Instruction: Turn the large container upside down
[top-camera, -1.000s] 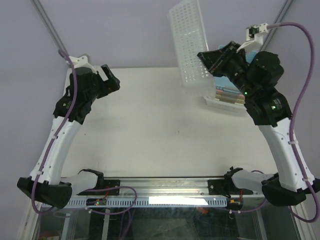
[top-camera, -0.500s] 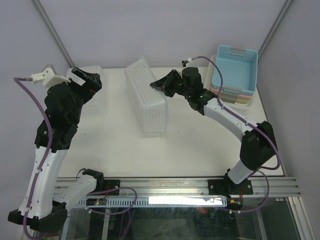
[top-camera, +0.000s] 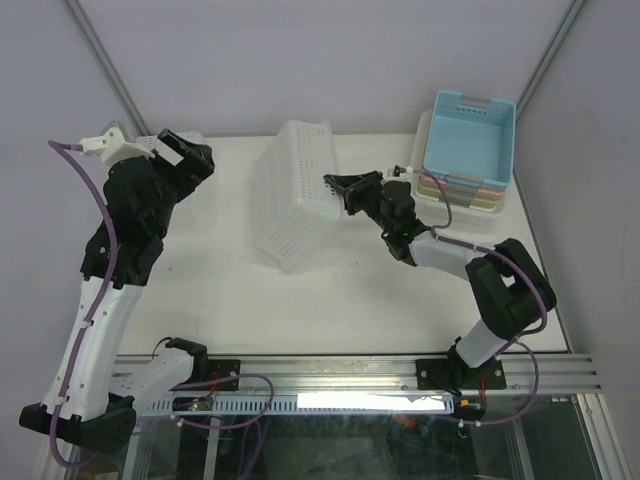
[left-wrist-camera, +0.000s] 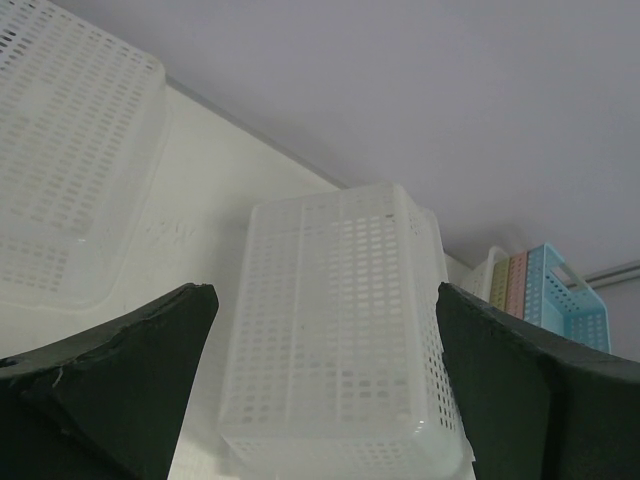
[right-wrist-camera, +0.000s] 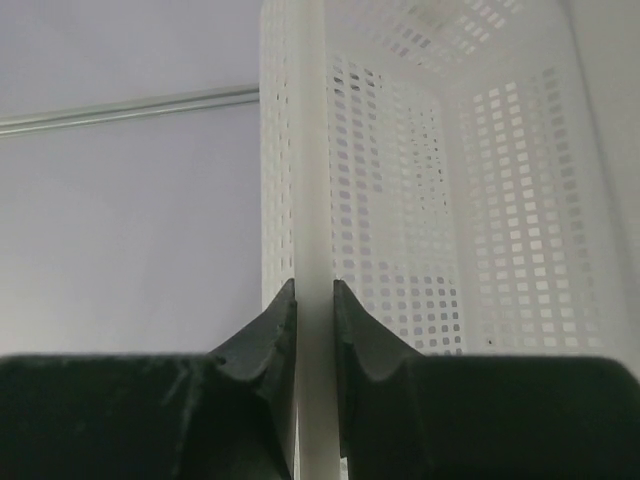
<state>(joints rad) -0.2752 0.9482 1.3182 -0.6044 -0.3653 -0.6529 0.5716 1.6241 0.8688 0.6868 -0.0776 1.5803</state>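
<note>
The large container (top-camera: 200, 205), a wide shallow translucent tub with a grid base, lies at the table's far left, partly under my left arm. It also shows in the left wrist view (left-wrist-camera: 70, 170). I cannot tell which way up it is. My left gripper (top-camera: 185, 158) hangs above it, open and empty (left-wrist-camera: 325, 400). My right gripper (top-camera: 335, 192) is shut on the rim (right-wrist-camera: 313, 200) of a taller white mesh-sided basket (top-camera: 290, 200). That basket stands tilted on the middle of the table and fills the middle of the left wrist view (left-wrist-camera: 340, 330).
A light blue tub (top-camera: 470, 140) sits on a stack of coloured tubs at the back right corner, seen also in the left wrist view (left-wrist-camera: 560, 295). Slanted frame posts (top-camera: 105, 70) rise at both back corners. The table's back edge runs just behind the tubs.
The right arm brought the mesh basket down from high at the back right to the table's middle and tipped it further over. The left arm swung a little left above the translucent tub.
</note>
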